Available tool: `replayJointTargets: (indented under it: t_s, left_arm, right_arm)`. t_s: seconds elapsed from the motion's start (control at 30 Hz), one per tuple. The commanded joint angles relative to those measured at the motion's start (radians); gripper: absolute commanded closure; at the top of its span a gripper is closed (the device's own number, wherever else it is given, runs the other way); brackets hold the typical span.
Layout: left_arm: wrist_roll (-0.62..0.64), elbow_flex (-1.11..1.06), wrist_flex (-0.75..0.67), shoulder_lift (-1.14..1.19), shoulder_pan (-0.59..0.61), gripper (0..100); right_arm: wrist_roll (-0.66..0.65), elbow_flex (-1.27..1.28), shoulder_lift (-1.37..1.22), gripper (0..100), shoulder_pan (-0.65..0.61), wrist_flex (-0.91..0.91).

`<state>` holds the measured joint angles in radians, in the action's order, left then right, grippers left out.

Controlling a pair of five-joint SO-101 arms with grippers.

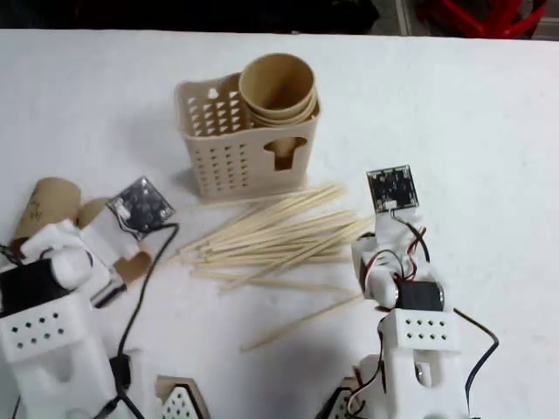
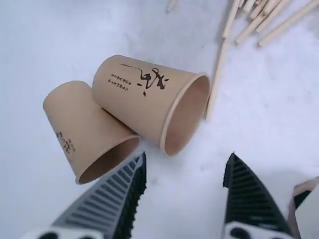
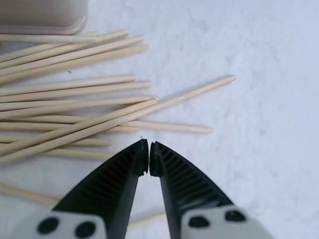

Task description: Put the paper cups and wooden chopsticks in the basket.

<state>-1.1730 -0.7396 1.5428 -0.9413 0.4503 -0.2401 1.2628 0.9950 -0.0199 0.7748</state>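
Note:
Two tan paper cups lie on their sides on the white table, touching: one with dark print point(image 2: 149, 102), its mouth towards my left gripper, and one beside it point(image 2: 87, 129). My left gripper point(image 2: 187, 164) hangs open just short of their rims, with nothing between its fingers. Wooden chopsticks point(image 1: 279, 240) lie strewn in front of the beige perforated basket point(image 1: 229, 159), which holds a stack of paper cups point(image 1: 278, 87). My right gripper point(image 3: 148, 152) is shut and empty, its tips just off the nearest chopsticks point(image 3: 75, 107).
The left arm point(image 1: 52, 297) stands at the front left, over the two lying cups point(image 1: 48, 202). The right arm point(image 1: 406, 305) is at the front right. A basket corner point(image 3: 45, 20) lies beyond the chopsticks. One chopstick point(image 1: 301, 323) lies apart, nearer the front.

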Motion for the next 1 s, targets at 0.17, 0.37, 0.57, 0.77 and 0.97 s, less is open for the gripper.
replayJointTargets:
  t_s: [0.17, 0.37, 0.57, 0.77, 0.97]
  left_arm:
    - [0.08, -0.19, -0.267, -0.028, -0.001, 84]
    - [0.143, -0.13, -0.212, -0.028, -0.041, 94]
    - [0.21, -0.048, -0.147, -0.028, -0.084, 97]
    - [0.209, -0.049, -0.123, -0.028, -0.081, 81]
    - [0.184, -0.11, -0.176, -0.021, -0.081, 77]
  right_arm:
    - [0.002, -0.008, 0.012, 97.4, 0.005, -0.016]
    - [0.002, -0.008, 0.013, 97.4, 0.005, -0.016]
    - [0.002, -0.008, 0.013, 97.4, 0.007, -0.016]
    - [0.0, -0.008, 0.013, 97.4, 0.008, -0.016]
    - [0.0, -0.008, 0.015, 97.4, 0.008, -0.016]
